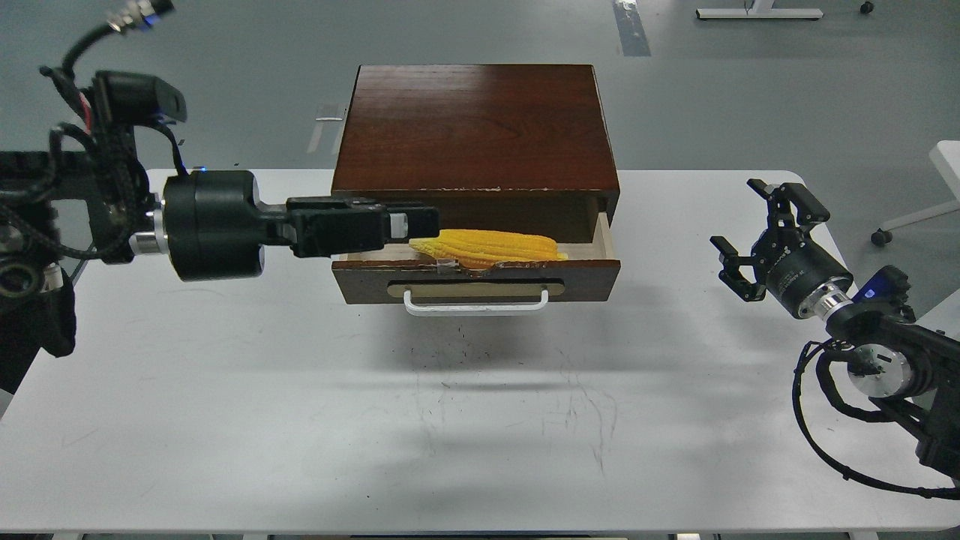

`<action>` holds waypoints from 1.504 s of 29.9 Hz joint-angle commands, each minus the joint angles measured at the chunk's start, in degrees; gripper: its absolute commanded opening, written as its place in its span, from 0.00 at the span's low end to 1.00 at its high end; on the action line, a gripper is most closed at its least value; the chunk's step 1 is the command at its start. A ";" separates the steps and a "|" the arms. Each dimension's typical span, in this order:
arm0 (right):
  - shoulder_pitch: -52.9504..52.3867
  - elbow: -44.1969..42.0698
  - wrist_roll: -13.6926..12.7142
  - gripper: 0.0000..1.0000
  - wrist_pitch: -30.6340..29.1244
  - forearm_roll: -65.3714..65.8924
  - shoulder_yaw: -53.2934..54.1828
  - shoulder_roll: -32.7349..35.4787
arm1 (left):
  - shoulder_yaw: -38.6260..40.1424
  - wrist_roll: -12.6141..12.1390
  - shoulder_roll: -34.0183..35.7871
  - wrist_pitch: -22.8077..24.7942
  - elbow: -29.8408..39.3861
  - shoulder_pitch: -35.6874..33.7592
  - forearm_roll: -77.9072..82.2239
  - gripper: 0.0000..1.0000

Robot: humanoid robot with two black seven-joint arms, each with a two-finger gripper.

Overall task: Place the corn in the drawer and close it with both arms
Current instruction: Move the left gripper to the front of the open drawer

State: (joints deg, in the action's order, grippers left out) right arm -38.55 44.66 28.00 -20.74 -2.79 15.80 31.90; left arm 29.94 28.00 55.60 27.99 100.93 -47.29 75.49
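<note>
The yellow corn (499, 246) lies lengthwise inside the open drawer (585, 279), whose dark front carries a white bar handle (476, 305). The drawer sticks out of the dark wooden cabinet (476, 124). My left gripper (427, 223) reaches in level from the left, over the drawer's left end, with its tip high above the corn. It is seen side-on, so its fingers cannot be told apart. My right gripper (739, 215) is open and empty above the table, well to the right of the drawer.
The cabinet stands at the back middle of the white table (300, 420). The right arm's body and cables (870, 375) hang over the table's right edge. Grey floor lies beyond the table.
</note>
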 commanded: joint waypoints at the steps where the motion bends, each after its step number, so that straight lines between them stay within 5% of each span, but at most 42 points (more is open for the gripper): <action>1: 0.49 -0.01 0.00 0.99 0.00 0.06 -0.07 0.62 | -2.60 0.00 -1.36 -0.39 0.06 4.65 4.14 0.00; 10: 0.93 -0.01 0.00 0.99 -0.09 0.06 -0.07 0.71 | -3.66 0.00 -7.34 -5.13 -1.43 13.98 12.93 0.00; 20: 1.72 0.08 0.00 0.99 0.09 0.06 -0.07 0.71 | -2.87 0.00 -16.65 -8.91 -11.18 17.50 9.52 0.00; 45: 2.51 -0.10 0.00 0.99 0.09 0.06 0.02 0.71 | -2.52 0.00 -24.13 -8.57 -23.32 18.20 2.47 0.00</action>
State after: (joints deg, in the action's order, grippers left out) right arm -36.18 44.56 28.00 -20.64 -2.72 15.83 32.61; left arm 27.39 28.00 31.55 19.35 77.85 -28.77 78.12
